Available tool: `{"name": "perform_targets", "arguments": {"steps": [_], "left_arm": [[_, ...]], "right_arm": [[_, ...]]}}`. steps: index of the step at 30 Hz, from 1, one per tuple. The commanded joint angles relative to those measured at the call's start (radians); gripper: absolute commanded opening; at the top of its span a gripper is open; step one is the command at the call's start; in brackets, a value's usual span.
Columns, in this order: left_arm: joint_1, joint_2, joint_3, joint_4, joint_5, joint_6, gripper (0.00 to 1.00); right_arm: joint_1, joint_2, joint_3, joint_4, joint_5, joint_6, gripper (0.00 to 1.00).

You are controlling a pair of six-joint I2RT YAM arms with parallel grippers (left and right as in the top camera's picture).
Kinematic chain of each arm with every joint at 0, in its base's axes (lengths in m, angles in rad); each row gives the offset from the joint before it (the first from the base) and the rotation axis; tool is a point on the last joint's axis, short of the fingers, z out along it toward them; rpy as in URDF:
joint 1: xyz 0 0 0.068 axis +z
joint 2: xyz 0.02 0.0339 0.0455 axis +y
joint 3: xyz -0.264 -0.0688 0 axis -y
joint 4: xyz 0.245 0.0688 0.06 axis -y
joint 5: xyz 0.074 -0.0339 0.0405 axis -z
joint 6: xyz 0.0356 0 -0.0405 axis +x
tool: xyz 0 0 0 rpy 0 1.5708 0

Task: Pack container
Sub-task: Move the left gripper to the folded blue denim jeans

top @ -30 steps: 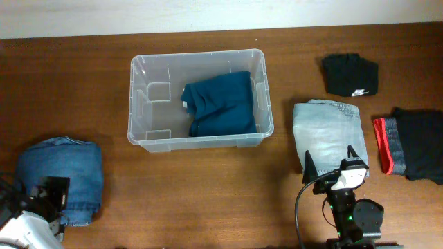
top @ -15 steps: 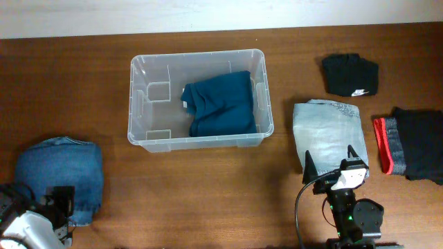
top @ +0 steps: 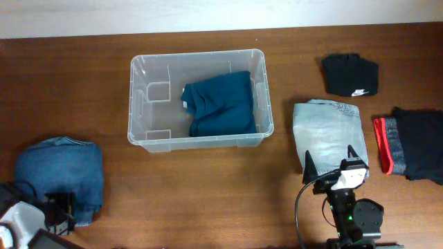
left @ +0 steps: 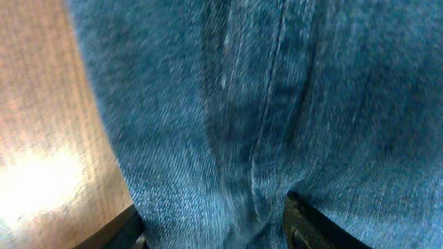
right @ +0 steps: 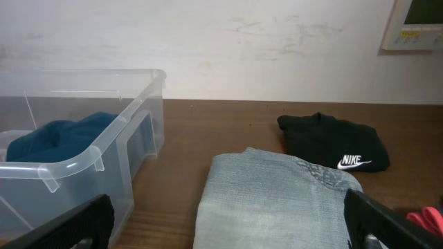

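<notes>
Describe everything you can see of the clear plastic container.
The container is a clear, see-through plastic bin, rectangular with rounded corners and a rim, with moulded notches inside. It stands upright and lidless on the wooden table. A folded teal garment lies in its right half; the left half is bare. Nothing else touches it.

We record one change, and it concerns the left gripper (top: 61, 207). A second ago it lay over the lower left part of the folded blue jeans (top: 59, 169). Half a second ago it had moved right and down in the overhead view. It now sits lower again, at the near edge of the jeans, with more denim uncovered above it. The white arm housing (top: 19, 220) behind it has turned, and a dark part (top: 52, 242) of the arm has come into the bottom edge of that view
</notes>
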Motion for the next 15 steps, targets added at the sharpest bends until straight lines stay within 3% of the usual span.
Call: {"name": "perform_targets", "arguments": {"steps": [1, 7, 15], "left_arm": [[0.006, 0.061, -0.009, 0.055, 0.011, -0.010, 0.58], [0.005, 0.136, -0.009, 0.169, 0.040, -0.010, 0.58], [-0.042, 0.199, -0.009, 0.338, 0.203, -0.004, 0.54]], "right_arm": [[-0.008, -0.008, -0.007, -0.001, -0.015, -0.003, 0.99], [-0.008, -0.008, -0.007, -0.001, -0.015, -0.003, 0.99], [-0.008, -0.008, -0.007, -0.001, -0.015, -0.004, 0.98]]}}
